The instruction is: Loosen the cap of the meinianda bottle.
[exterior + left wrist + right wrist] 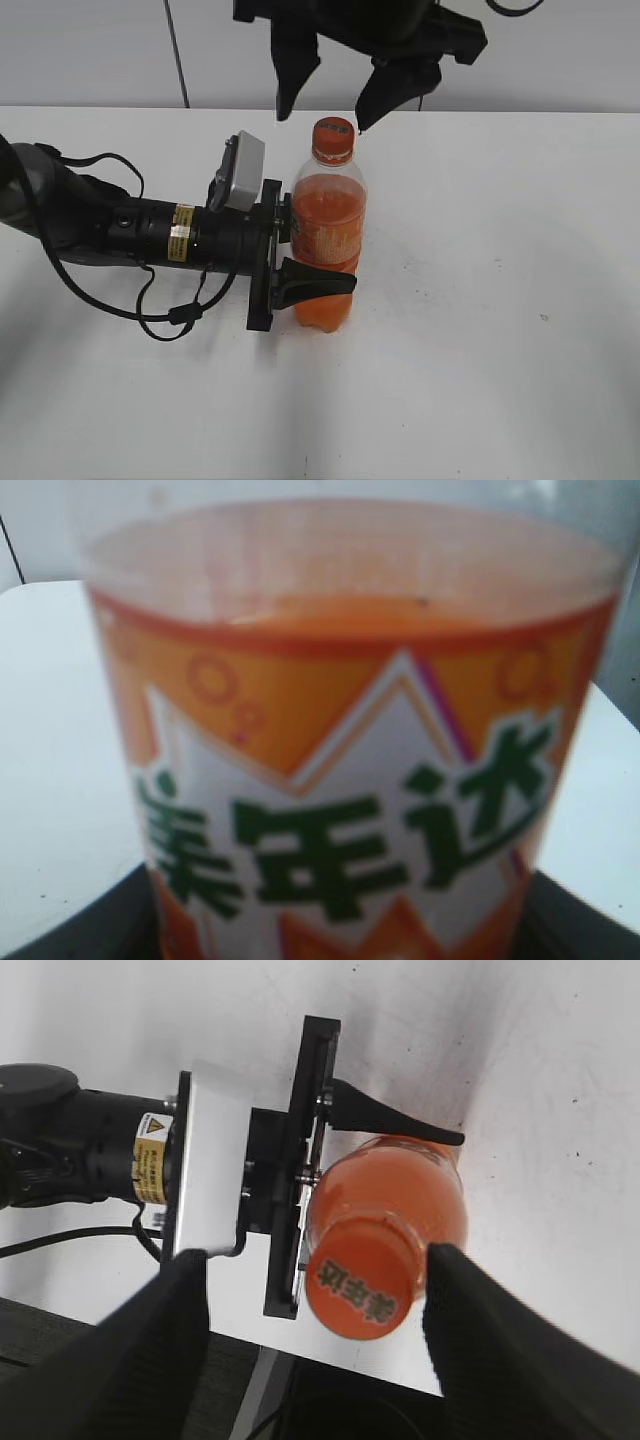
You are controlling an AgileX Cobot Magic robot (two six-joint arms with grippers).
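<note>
The meinianda bottle (327,240) stands upright on the white table, full of orange drink, with its orange cap (333,134) on top. My left gripper (300,255) reaches in from the left and is shut on the bottle's middle; its label fills the left wrist view (350,810). My right gripper (325,112) hangs open just above the cap, one finger to each side, not touching. In the right wrist view the cap (362,1287) lies between the open fingers (315,1290), nearer the right finger.
The white table (500,300) spreads around the bottle. A grey wall stands behind its far edge. The left arm's cable (170,310) loops on the table at the left. The table's edge and dark floor show in the right wrist view (330,1400).
</note>
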